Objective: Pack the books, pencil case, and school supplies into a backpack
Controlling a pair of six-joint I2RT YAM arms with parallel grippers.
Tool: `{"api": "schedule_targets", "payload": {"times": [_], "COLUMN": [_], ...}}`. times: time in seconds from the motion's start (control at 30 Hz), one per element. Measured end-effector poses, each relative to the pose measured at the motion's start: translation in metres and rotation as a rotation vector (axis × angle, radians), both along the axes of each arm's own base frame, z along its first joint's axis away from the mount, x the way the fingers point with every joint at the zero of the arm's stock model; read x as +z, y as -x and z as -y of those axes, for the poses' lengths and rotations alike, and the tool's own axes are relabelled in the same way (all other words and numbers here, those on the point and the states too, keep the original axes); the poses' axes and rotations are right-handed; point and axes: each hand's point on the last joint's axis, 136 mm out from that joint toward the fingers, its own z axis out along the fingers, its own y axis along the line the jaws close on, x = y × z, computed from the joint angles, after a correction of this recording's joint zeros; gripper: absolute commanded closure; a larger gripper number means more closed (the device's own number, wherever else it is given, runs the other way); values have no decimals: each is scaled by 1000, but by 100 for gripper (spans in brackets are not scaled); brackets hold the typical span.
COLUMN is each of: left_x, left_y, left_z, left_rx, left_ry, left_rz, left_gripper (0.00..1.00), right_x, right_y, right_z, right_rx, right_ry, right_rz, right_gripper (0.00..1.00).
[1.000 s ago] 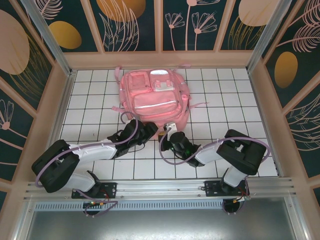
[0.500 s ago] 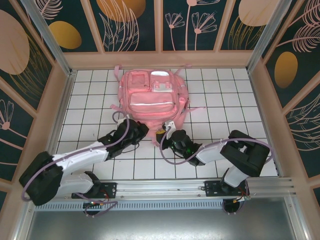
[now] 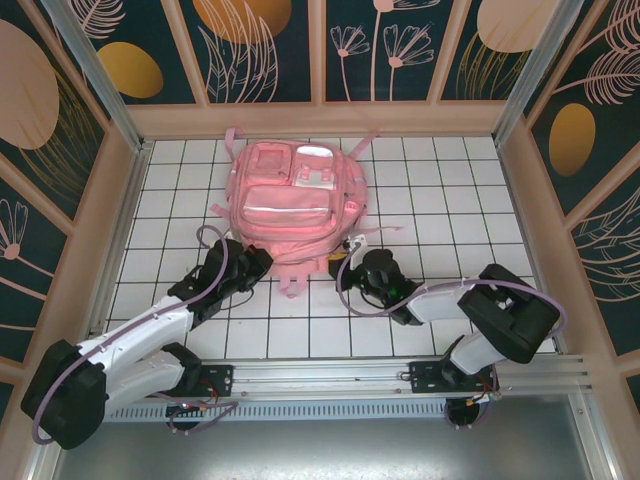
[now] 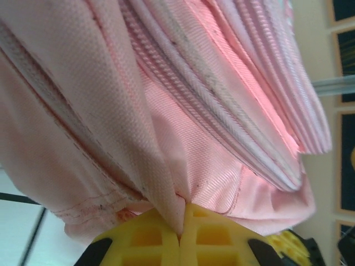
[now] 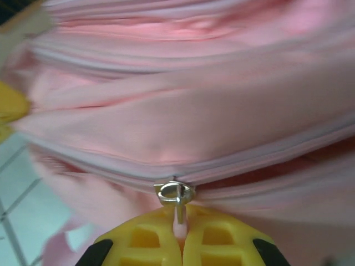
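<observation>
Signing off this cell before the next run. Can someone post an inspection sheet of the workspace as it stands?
Surface: white tiled table with a black grid.
Job's things: pink backpack lying flat, front pockets up, straps trailing toward the arms.
Clutter: nothing seen.
Grippers: left gripper shut on a fold of the backpack's fabric; right gripper shut on the zip pull hanging from the metal slider.
Cables: purple cables looped along both arms, close to the bag.
Surroundings: wood-framed floral wall panels on three sides; aluminium rail at the near edge.
</observation>
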Motion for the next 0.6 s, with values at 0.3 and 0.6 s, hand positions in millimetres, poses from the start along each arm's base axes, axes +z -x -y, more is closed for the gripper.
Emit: {"api": "schedule_targets", "payload": {"times": [0.3,0.6], "left_x": [-11,-10], "left_y": [-4,-13], "left_z": [-23,-62], "left_rx": [47,90], "left_ry": [-96,-169], "left_rz": [10,25], "left_gripper": [100,52], "right_x": [-10,-15], "right_y": [-15,-11], "right_z": [39,38], "right_rx": [-122,-98], "right_ry": [70,69], "right_rz": [-46,-69], "right_gripper": [100,100]}}
